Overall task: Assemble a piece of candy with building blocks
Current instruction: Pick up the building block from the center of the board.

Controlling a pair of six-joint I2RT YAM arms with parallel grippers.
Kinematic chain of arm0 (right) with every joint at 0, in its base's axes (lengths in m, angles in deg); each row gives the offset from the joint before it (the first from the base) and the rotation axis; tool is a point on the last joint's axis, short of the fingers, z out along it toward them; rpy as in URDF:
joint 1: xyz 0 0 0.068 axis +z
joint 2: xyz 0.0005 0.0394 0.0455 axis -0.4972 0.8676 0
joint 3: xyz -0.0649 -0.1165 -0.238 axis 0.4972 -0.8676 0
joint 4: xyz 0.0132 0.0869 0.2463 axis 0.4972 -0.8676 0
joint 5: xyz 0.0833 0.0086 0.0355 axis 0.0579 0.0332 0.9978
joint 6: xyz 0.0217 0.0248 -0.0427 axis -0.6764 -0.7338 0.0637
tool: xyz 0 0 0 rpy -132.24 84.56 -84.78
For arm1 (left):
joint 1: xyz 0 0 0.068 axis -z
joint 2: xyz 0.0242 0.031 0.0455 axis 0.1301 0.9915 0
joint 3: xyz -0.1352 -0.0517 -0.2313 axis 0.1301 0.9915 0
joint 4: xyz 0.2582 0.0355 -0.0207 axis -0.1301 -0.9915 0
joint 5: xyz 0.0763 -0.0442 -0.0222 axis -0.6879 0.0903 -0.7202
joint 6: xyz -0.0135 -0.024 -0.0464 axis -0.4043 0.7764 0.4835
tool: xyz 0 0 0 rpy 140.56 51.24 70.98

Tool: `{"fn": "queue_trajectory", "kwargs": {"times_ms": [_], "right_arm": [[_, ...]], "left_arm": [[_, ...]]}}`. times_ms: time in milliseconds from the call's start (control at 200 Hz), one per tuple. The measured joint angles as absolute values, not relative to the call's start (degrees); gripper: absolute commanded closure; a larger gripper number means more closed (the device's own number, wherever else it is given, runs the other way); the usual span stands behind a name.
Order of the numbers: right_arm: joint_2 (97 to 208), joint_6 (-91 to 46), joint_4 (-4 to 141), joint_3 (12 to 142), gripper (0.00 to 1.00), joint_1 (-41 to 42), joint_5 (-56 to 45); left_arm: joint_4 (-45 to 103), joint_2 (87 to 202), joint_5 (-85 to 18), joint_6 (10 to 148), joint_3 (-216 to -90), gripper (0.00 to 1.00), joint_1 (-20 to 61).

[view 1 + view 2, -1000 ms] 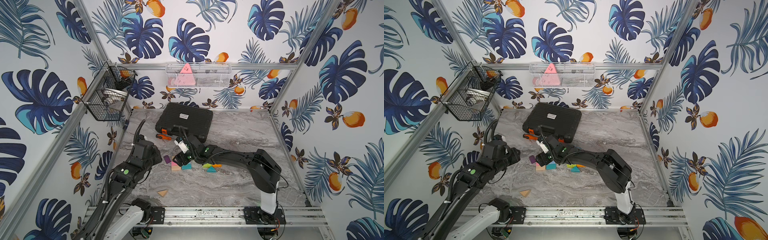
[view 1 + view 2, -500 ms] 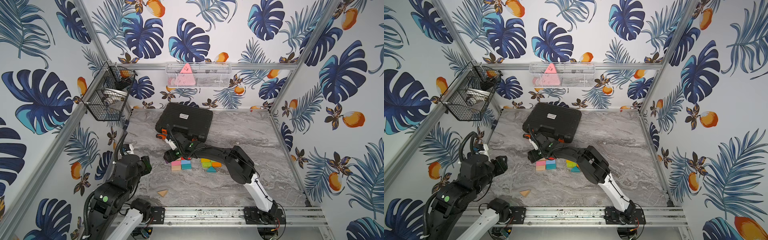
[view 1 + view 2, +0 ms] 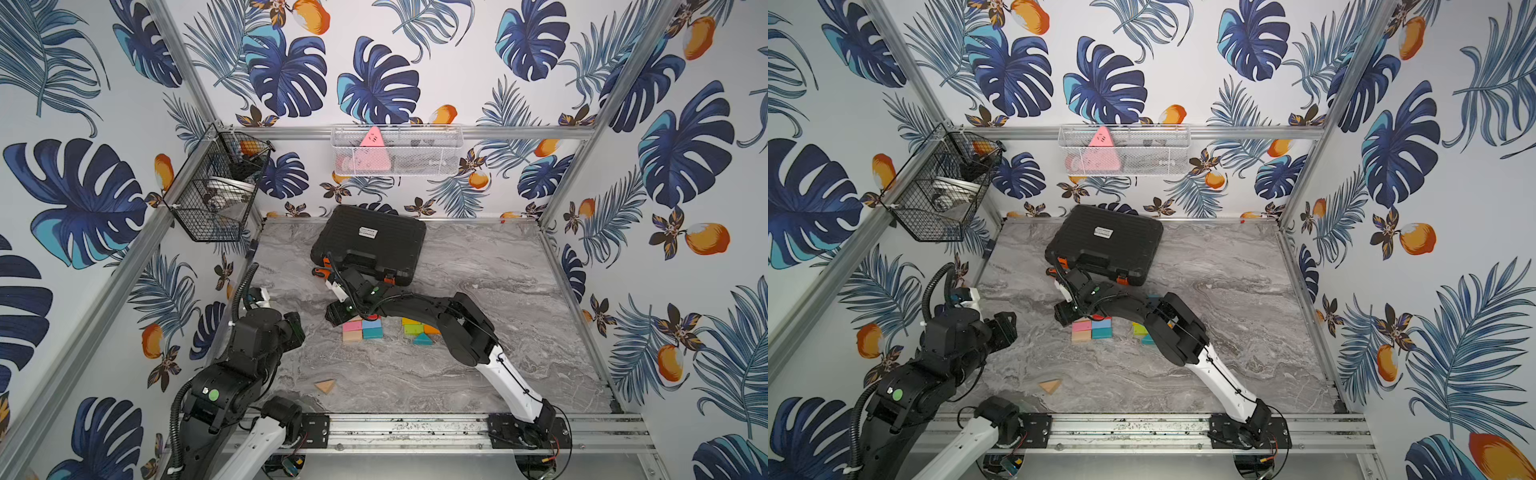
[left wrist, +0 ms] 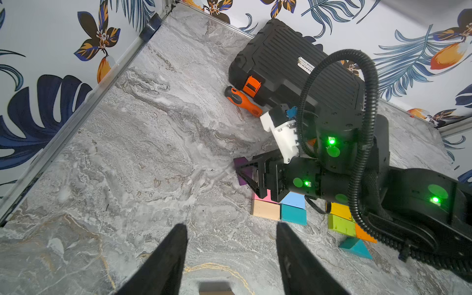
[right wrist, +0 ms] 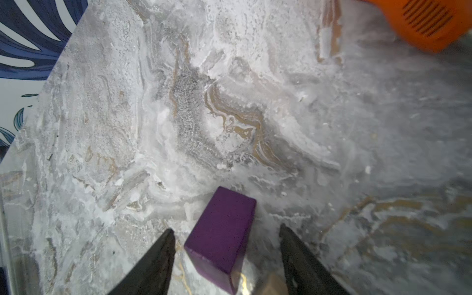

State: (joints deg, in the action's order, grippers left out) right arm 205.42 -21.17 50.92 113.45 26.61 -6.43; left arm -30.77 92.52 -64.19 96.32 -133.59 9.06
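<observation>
A purple block (image 5: pixel 222 229) lies on the marble table between the fingers of my right gripper (image 5: pixel 225 228). The jaws stand open, with a gap on each side of the block. In a top view the right gripper (image 3: pixel 334 316) sits just left of a cluster of pink (image 3: pixel 351 325), teal (image 3: pixel 372 332) and plain wood (image 3: pixel 351 336) blocks. Yellow (image 3: pixel 409 321), green (image 3: pixel 413 329) and orange blocks and a teal wedge (image 3: pixel 422 338) lie under the right arm. A wooden wedge (image 3: pixel 325 386) lies alone near the front. My left gripper (image 4: pixel 231 225) is open and empty at the left.
A black tool case (image 3: pixel 370 245) lies at the back of the table, with an orange-handled screwdriver (image 4: pixel 242 101) beside it. A black wire basket (image 3: pixel 216 195) hangs on the left wall. A white mesh basket (image 3: pixel 397 149) hangs on the back wall.
The left arm has drawn back to the front left, away from the blocks. The right gripper has moved left to straddle the purple block, and its jaws have narrowed.
</observation>
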Motion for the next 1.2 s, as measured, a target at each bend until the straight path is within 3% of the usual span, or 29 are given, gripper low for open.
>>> {"fn": "queue_trajectory", "kwargs": {"times_ms": [430,756,921,1071,1201], "right_arm": [[206.9,-20.8,52.5,114.6,0.50,28.4,-6.0],[207.1,-20.4,52.2,115.1,0.67,28.6,-5.8],[206.2,-19.3,51.1,116.0,0.70,28.6,-4.2],[200.5,-18.7,52.1,113.6,0.72,27.5,-1.8],[188.9,-20.8,56.2,104.1,0.73,24.5,1.4]], "left_arm": [[-30.7,92.5,-64.2,96.3,-133.4,0.39,9.1],[-30.7,92.5,-64.0,96.3,-133.3,0.39,9.1],[-30.7,92.7,-63.7,96.3,-133.3,0.39,9.1],[-30.5,92.6,-62.4,95.8,-133.3,0.38,9.1],[-28.0,92.1,-57.2,93.1,-132.8,0.32,9.1]]}}
